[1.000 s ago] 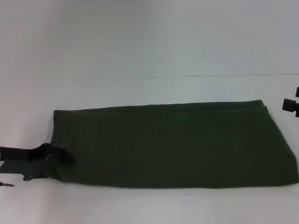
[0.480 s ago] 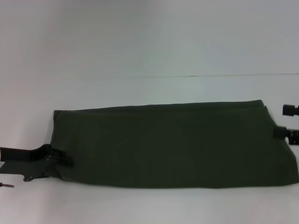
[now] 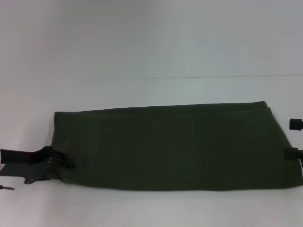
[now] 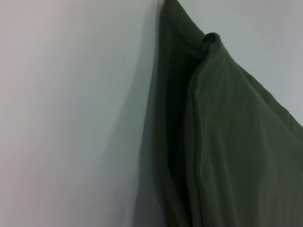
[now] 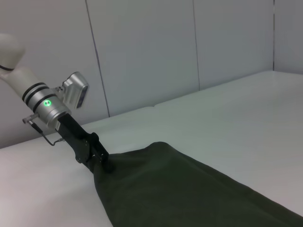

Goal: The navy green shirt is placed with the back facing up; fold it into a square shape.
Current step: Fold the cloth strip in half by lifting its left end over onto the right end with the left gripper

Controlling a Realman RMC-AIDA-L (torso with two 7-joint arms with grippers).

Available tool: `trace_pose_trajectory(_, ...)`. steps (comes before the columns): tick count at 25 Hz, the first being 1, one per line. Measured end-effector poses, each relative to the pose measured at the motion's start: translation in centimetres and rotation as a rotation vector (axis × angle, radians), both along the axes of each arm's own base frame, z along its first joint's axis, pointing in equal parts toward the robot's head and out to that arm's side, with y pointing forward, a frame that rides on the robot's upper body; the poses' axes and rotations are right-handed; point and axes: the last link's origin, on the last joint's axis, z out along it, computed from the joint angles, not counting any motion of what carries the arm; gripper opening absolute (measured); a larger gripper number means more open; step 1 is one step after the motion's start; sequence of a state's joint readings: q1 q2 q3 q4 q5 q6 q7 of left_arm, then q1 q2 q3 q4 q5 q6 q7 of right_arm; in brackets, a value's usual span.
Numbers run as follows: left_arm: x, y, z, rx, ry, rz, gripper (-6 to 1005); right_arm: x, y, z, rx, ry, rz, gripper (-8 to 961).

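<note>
Both grippers flanked the navy green shirt (image 3: 170, 146), which lay folded into a long band across the counter (image 3: 142, 56); the left gripper (image 3: 66, 160) was closing on its near left-end corner, while the right gripper (image 3: 296, 139) hung beside the opposite end, its grip unreadable

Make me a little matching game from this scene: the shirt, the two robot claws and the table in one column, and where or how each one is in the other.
Things:
1. navy green shirt
2. left gripper
3. right gripper
4. table

Places or states:
A. at the shirt's right end, mostly out of the head view
B. white and bare beyond the cloth
C. at the shirt's left end, against the cloth
D. lying as a long folded band across the table

Pairs: 1-D, 2-C, 3-A, 4-B
</note>
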State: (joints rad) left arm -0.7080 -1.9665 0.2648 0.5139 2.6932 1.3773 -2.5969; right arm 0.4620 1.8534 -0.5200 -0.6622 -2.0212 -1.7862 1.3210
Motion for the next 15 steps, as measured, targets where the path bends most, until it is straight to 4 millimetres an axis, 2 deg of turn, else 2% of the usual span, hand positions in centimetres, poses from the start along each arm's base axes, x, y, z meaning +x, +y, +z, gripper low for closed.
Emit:
trace_pose_trajectory(11,0.17,0.04,-0.06,0.0,-0.004,-0.016,263,0.06,-0.05,-0.15,-0.004,-0.003,-0.001,931)
trace_pose_trajectory(15,0.28,0.11,-0.01,0.003,-0.008,-0.02,182,0.1,-0.01,-0.26,-0.002,-0.004,-0.005,931)
